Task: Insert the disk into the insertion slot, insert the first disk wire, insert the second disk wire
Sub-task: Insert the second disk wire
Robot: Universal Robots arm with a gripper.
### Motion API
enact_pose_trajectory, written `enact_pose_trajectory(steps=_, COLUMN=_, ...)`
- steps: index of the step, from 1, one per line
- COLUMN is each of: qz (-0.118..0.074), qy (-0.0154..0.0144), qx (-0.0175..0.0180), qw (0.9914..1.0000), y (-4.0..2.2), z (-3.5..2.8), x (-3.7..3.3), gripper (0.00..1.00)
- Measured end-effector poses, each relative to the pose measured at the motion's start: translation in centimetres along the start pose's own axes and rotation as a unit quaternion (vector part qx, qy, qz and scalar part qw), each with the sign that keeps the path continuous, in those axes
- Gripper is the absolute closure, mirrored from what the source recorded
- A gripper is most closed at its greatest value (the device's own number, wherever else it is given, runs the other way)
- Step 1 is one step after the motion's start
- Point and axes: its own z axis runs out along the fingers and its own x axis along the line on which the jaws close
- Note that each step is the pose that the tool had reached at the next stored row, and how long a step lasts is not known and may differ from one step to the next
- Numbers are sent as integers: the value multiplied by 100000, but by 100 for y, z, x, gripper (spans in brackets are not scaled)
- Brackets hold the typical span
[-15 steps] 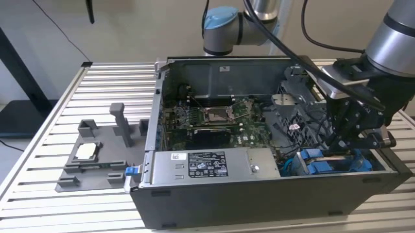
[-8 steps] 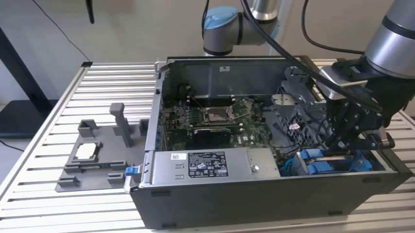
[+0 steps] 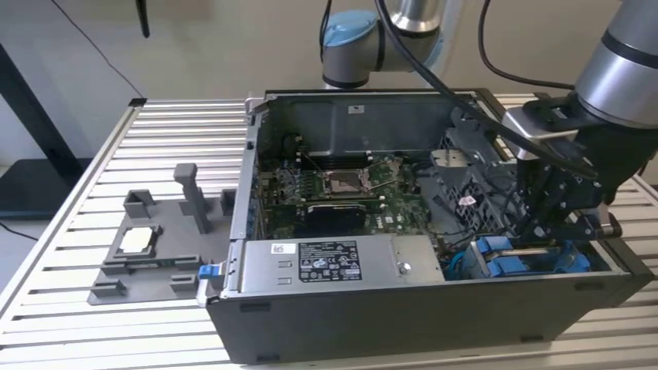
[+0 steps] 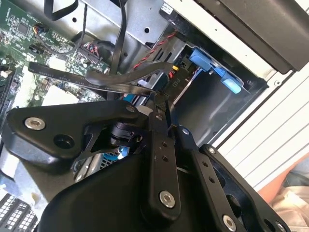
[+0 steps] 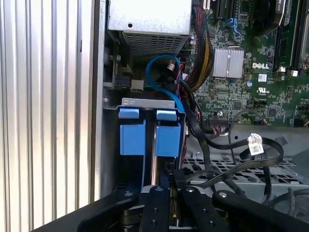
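Disk [image 5: 150, 137] seated in insertion slot [image 5: 147, 103]; hand [image 5: 166, 180] pinching black cable [image 5: 241, 162] alongside

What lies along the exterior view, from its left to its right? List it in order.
Grey fixture plate on the slatted table → power-supply box at the near wall of the open computer case → blue drive fittings → pincer reaching down into the case.

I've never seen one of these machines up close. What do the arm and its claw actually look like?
The arm is a round silver-grey tube with a light blue cap at one joint and black cables running along it. The gripper is matte black, built of flat linked bars with silver screws, as both wrist views show.
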Motion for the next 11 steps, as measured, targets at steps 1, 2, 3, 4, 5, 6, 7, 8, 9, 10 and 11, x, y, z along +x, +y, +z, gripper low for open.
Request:
enact_pose_trajectory(steps=1, qz=5, qy=-16, qx=3, qw=100000, y=0, z=2, x=0, gripper=84)
enact_pose_trajectory(steps=2, qz=6, qy=-24, qx=3, qw=100000, y=0, z=3, x=0, gripper=84)
enact_pose_trajectory(steps=3, qz=8, qy=-27, qx=1, qw=100000, y=0, z=3, x=0, gripper=84)
enact_pose_trajectory(steps=4, qz=6, qy=-30, qx=4, qw=100000, y=0, z=3, x=0, gripper=84)
enact_pose_trajectory(steps=5, qz=9, qy=-24, qx=2, qw=100000, y=0, z=3, x=0, gripper=84)
enact_pose_trajectory(steps=6, qz=11, qy=-29, qx=4, qw=100000, y=0, z=3, x=0, gripper=84)
enact_pose_trajectory(steps=7, qz=10, qy=-29, qx=4, qw=100000, y=0, z=3, x=0, gripper=84)
enact_pose_trajectory(steps=8, qz=13, qy=-22, qx=3, qw=100000, y=0, z=3, x=0, gripper=84)
enact_pose_trajectory(steps=9, qz=9, qy=-14, qx=3, qw=100000, y=0, z=3, x=0, gripper=84)
enact_pose_trajectory(steps=10, qz=10, qy=-16, qx=3, qw=100000, y=0, z=4, x=0, gripper=84)
enact_pose_trajectory(steps=11, qz=10, qy=-11, qx=3, qw=100000, y=0, z=3, x=0, gripper=84)
